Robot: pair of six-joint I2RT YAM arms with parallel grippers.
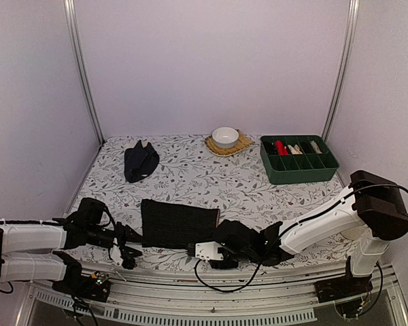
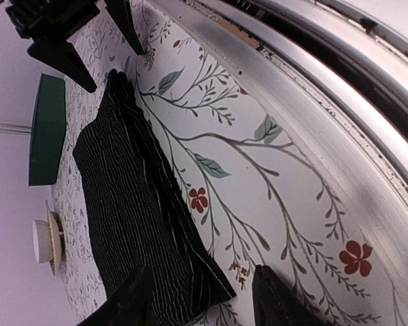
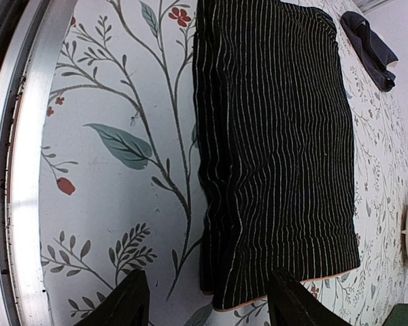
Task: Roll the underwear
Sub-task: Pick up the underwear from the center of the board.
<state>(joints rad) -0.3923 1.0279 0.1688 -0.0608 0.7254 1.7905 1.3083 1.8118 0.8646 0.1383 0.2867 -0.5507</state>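
two open grippers bracket the folded underwear, and the roll could go crooked from here

from above we see the folded underwear (image 1: 180, 223), a black pinstriped rectangle, lying flat on the flowered tablecloth (image 1: 245, 183) close to its front edge, between the two arms. the other underwear (image 1: 141, 161) sits crumpled well apart at the back left. a white bowl (image 1: 225, 136) and a green tray (image 1: 298, 159) stand further back

the left gripper (image 2: 200, 309) is low at the cloth's left end. its jaws are partly open, with one corner of the fabric between them but nothing pinched. the right gripper (image 3: 207, 305) is at the opposite end, its jaws likewise apart around the near corner, holding nothing

we judge the main risk to be a shallow pinch. the wrist views show several stacked layers along the near edge, and a grip that catches only the top one would peel the fold open instead of starting a roll. a pinch too deep could gather the tablecloth as well. the two ends also need to turn together: if one arm leads, the roll could cone or twist. the metal rail (image 2: 340, 136) runs near that edge, so a pull towards the arms could drag the cloth onto it
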